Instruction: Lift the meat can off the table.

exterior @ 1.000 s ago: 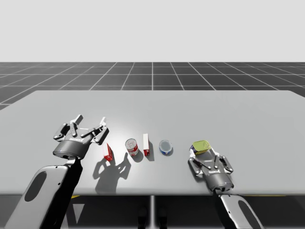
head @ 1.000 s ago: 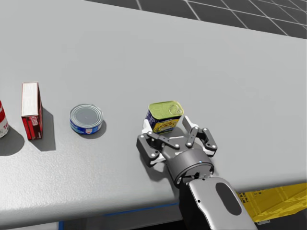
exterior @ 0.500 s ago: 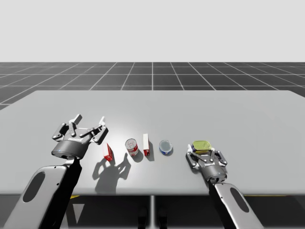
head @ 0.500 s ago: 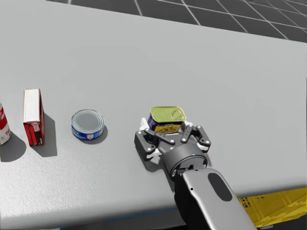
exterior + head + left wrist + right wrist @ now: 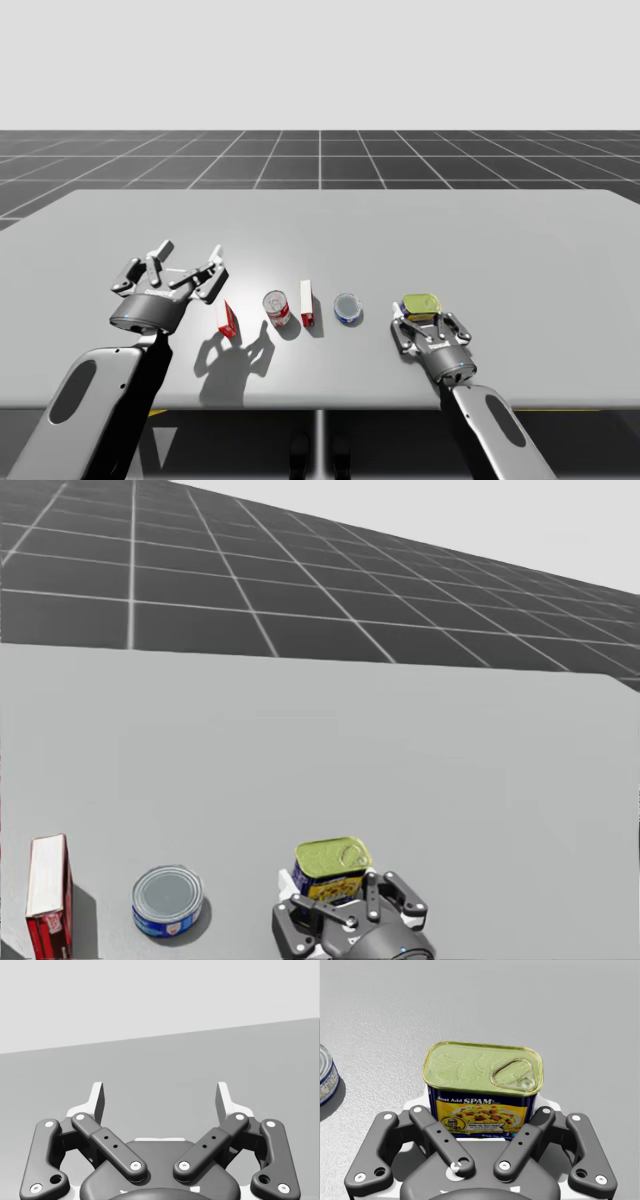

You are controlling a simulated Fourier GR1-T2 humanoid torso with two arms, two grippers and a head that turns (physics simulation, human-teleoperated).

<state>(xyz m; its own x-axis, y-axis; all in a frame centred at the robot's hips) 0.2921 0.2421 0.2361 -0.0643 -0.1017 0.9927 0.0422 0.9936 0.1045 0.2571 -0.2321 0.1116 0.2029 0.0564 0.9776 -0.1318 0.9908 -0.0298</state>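
The meat can (image 5: 422, 304), rectangular with a blue body and a yellow-green pull-tab lid, stands upright on the grey table (image 5: 520, 250) near its front right. My right gripper (image 5: 425, 320) reaches in from the front edge, and its fingers press against the can's two sides. In the right wrist view the can (image 5: 482, 1085) sits between the fingers of that gripper (image 5: 484, 1106), its base on the tabletop. The head view shows the can (image 5: 332, 866) just beyond the gripper (image 5: 338, 895). My left gripper (image 5: 188, 252) hovers open over the table's left part, nothing between its fingers (image 5: 98, 1100).
A flat blue tin (image 5: 348, 308) lies left of the meat can, also seen in the head view (image 5: 167, 901). Further left stand a narrow red-and-white box (image 5: 307, 303), a red can (image 5: 277, 308) and a red box (image 5: 227, 318). The table's front edge (image 5: 320, 408) runs close behind my right wrist.
My right gripper has slid forward around the meat can and its fingers have drawn in against it. My head has turned upward. My left arm has stayed still.
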